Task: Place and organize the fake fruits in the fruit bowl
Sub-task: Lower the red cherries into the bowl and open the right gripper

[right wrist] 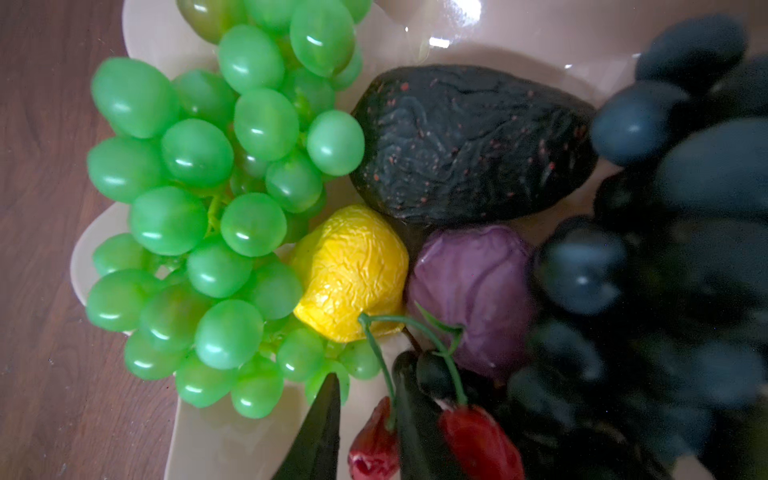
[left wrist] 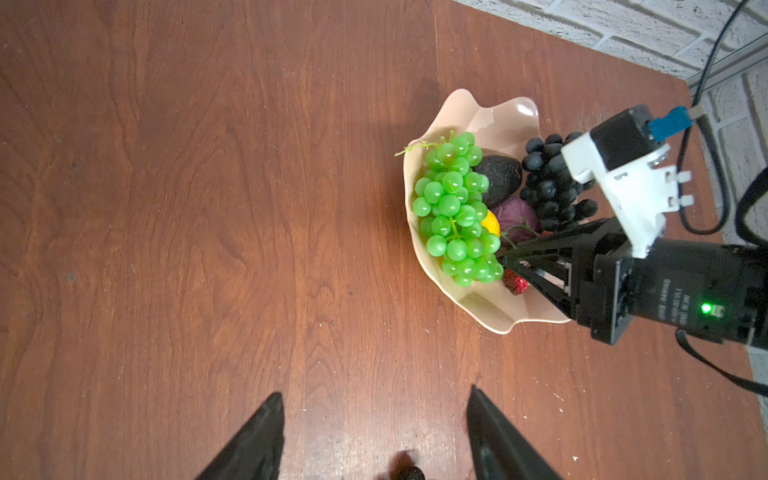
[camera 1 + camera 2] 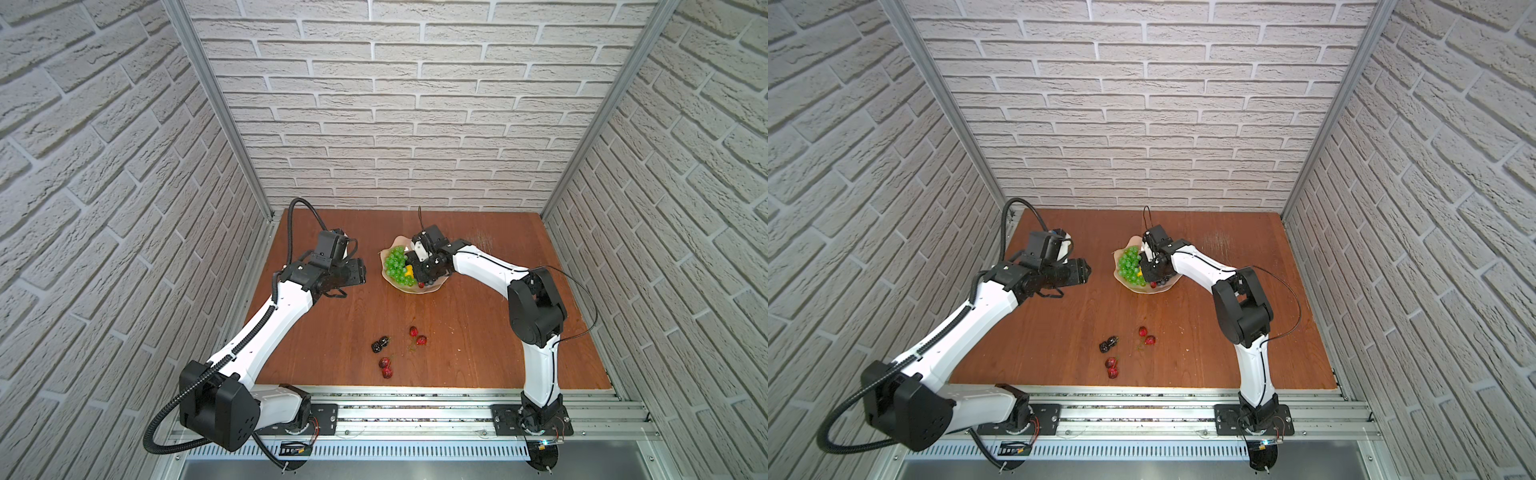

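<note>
- R gripper [image 2: 505,262] is down inside the fruit bowl [image 2: 494,120], tips low in the front part, betw. green grape bunch [image 2: 455,212] and dark grape bunch [image 2: 548,183]. Jaws a little apart w/ one of a cherry pair [image 1: 478,440] between them; can't tell if pinched or let go.
- Risk: forked stem [image 1: 376,353] of that pair seems to straddle one finger. A straight lift prob. hooks it and hauls the pair out of the bowl.
- Risk: green bunch rests against the rim on the table [image 3: 478,345] side. A knock from finger or wrist could tip it out.
- Risk: bowl looks light and shallow. Sideways drag may slide or rock it, unsettling lemon [image 1: 351,272], purple round fruit [image 1: 473,286], avocado [image 1: 469,145].
- L gripper [image 2: 374,392] hovers over bare table beside the bowl, jaws wide, nothing betw. tips.
- Not yet in: loose cherries [image 3: 422,340], a second pair [image 3: 387,372], black berries [image 3: 381,344], all near table front, well apart from bowl. Small, round, thin-stemmed: likely to roll or slip from a pinch.
- Both arms converging on the bowl = clash risk.
</note>
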You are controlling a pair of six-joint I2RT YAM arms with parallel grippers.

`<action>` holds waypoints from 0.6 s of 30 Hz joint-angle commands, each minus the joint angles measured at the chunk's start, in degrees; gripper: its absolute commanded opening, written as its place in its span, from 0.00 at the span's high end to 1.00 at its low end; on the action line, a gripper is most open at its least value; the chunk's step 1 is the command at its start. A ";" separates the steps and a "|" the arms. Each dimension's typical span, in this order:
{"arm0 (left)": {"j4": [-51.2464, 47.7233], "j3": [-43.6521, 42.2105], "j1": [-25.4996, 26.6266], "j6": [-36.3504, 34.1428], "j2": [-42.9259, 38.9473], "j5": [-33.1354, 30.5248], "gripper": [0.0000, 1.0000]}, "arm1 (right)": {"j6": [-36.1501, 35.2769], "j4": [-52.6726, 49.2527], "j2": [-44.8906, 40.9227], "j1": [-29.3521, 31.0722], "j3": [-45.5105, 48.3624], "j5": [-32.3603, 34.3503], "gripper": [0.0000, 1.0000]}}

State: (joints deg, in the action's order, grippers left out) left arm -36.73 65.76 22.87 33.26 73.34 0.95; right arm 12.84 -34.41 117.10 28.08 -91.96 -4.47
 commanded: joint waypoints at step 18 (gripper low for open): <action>-6.19 -2.14 3.45 0.22 3.66 9.01 0.31 | -2.67 -2.16 -11.76 0.22 -0.88 1.05 0.57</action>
State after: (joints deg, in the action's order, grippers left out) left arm -40.71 64.60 24.53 34.28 76.71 8.08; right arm 10.63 -36.75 109.73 28.10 -92.05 -3.05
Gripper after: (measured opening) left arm 0.696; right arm 0.427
